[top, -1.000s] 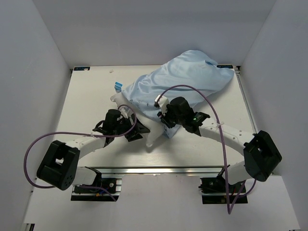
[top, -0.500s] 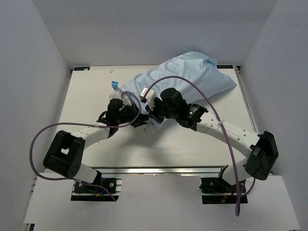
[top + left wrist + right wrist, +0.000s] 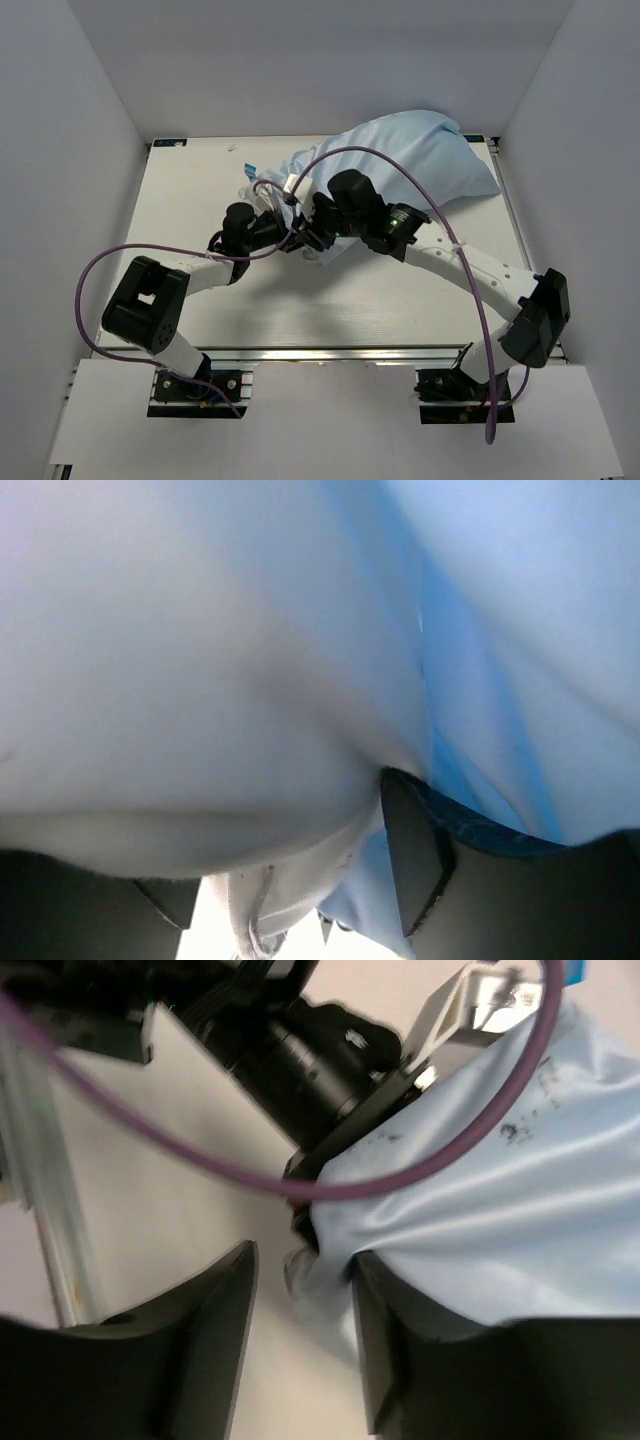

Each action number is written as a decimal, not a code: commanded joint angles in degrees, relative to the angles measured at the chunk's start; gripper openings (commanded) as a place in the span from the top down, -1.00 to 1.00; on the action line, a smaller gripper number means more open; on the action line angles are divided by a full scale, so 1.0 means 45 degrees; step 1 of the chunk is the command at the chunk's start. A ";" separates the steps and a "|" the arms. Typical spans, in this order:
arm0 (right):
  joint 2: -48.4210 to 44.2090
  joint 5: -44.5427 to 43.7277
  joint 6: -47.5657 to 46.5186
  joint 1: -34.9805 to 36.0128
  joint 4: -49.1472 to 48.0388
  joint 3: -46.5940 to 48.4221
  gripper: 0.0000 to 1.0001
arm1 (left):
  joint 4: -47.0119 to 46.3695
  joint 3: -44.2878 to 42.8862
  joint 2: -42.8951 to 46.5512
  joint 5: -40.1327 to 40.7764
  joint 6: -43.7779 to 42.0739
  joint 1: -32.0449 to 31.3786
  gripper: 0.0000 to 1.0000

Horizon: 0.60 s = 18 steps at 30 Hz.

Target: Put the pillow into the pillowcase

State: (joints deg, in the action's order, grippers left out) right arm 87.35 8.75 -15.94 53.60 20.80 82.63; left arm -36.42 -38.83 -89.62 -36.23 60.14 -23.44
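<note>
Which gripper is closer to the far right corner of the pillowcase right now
The right. Its gripper is at the pillowcase's near-left open end, slightly nearer that corner; the left gripper sits just left of it at the same end. Both are well away from the corner.

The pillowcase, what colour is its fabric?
Light blue, plain. The pillowcase shows best in the top external view.

The pillowcase (image 3: 410, 160) lies at the table's (image 3: 190, 200) far right, both end effectors at its near-left end.
</note>
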 commanded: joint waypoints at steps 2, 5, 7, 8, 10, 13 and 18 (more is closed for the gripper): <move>-0.1985 0.3032 -0.2038 -0.0485 -0.0251 -0.1017 -0.24 | -0.1614 0.0386 0.0482 -0.0269 0.0406 -0.0103 -0.57; -0.2749 0.3640 -0.3173 -0.0915 0.0338 -0.1408 -0.63 | -0.0561 0.0386 0.0989 -0.0601 -0.0217 -0.0025 -0.96; -0.3295 0.3485 -0.3584 -0.1189 0.0320 -0.1818 -0.77 | 0.0979 0.0348 0.1730 -0.0660 -0.0628 0.0111 -0.96; -0.3453 0.3388 -0.3798 -0.1267 0.0223 -0.2032 -0.79 | 0.1720 0.0289 0.2004 -0.0622 -0.1152 0.0131 -0.96; -0.3999 0.2958 -0.4054 -0.1287 -0.0205 -0.2890 -0.79 | 0.4354 0.0094 0.2902 -0.0252 -0.1721 0.0287 -0.97; -0.4313 0.2199 -0.3628 -0.1268 -0.0909 -0.3691 -0.79 | 0.8398 -0.0491 0.3954 0.0469 -0.2912 0.0560 -0.96; -0.4119 0.1358 -0.3332 -0.1209 -0.1845 -0.4085 -0.79 | 1.3278 -0.0610 0.5597 0.1779 -0.3560 0.0970 -0.96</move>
State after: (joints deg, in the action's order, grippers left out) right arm 68.49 18.09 -31.24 47.92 17.91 64.77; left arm 4.40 -40.21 -69.12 -32.67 48.21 -20.12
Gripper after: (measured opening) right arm 0.894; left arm 0.983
